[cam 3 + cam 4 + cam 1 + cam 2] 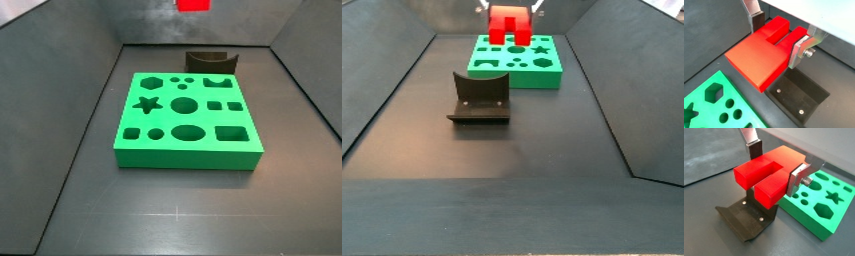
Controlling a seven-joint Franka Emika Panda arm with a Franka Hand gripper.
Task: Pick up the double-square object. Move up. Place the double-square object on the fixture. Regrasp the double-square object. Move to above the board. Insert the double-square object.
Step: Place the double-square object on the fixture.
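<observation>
The end effector (pixel 776 169) is clamped on the double-square object (pixel 765 175) (its 2 prongs projecting sideways), held aloft above the fixture (pixel 748 220), with the board (pixel 821 208) just beside it.

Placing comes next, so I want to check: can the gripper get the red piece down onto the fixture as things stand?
Probably yes. The gripper holds the red piece above the fixture, whose top looks bare.
</observation>
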